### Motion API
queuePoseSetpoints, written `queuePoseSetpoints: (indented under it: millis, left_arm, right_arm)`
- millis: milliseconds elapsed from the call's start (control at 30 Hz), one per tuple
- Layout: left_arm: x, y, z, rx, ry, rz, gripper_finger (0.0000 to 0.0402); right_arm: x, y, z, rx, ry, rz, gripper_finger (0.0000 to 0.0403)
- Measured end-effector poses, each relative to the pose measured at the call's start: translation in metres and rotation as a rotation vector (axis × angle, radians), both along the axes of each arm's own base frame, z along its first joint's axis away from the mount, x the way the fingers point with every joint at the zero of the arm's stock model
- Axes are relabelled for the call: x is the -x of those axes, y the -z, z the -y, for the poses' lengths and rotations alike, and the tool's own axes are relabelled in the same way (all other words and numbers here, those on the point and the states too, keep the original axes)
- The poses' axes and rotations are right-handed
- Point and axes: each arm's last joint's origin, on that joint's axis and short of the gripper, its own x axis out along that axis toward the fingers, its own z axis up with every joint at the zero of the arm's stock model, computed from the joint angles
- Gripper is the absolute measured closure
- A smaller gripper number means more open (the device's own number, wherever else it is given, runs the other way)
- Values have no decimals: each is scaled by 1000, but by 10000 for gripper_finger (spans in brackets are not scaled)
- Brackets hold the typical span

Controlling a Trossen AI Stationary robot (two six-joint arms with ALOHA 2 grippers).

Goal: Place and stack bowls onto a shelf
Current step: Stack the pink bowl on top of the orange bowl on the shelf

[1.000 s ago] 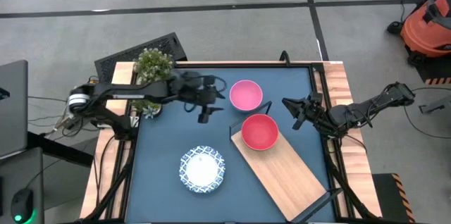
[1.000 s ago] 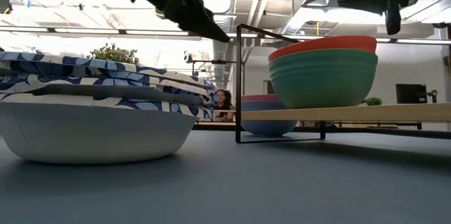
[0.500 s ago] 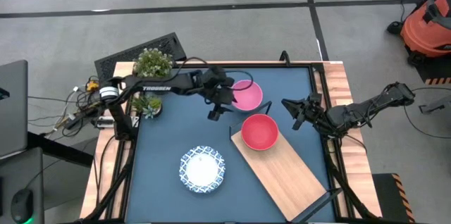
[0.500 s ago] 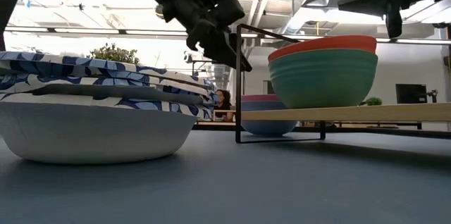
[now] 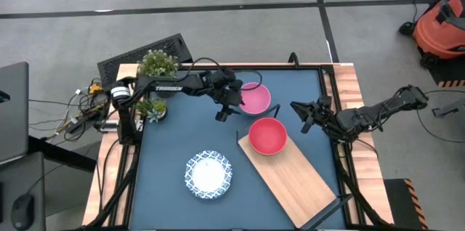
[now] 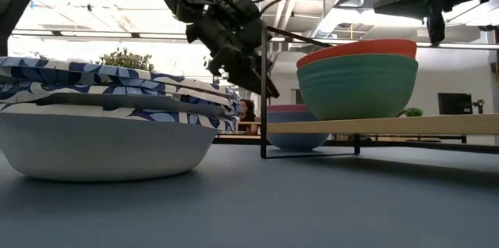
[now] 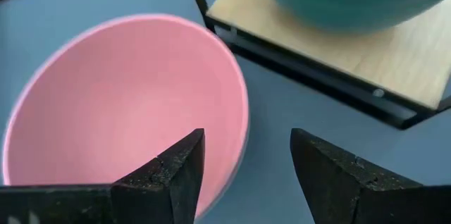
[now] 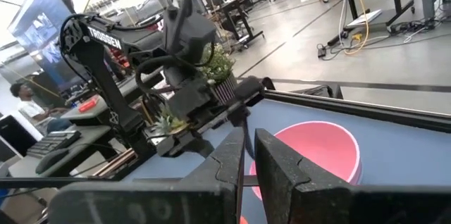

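A pink bowl stands on the blue tabletop near the far edge, and a pale blue one shows under it. My left gripper hangs open just above the pink bowl's near-left rim, one finger over the inside and one outside. A red bowl sits nested in a green bowl on the far end of the shelf. Patterned blue-and-white bowls are stacked on the tabletop by the near edge. My right gripper waits shut at the table's right side, raised and holding nothing.
Two potted plants stand at the far-left corner, beside my left arm. The shelf's black wire frame lies close to the pink bowl. Bare tabletop shows at the near left.
My left gripper has reached toward the table's right edge and come down, tipping further downward, until its fingers stand over the pink bowl's rim. It has stayed open. The bowls have not moved.
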Motion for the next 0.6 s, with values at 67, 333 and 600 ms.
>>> queuePoseSetpoints:
  millis: [67, 333, 600]
  left_arm:
    - [0, 0, 0, 14, -9, -12, 207]
    - [-1, 10, -6, 25, -31, -34, 207]
    - [-2, 16, -7, 18, -39, -58, 241]
  right_arm:
    - [0, 0, 1, -4, 6, 2, 340]
    - [0, 1, 2, -4, 19, -4, 340]
    - [0, 1, 2, -4, 19, -5, 340]
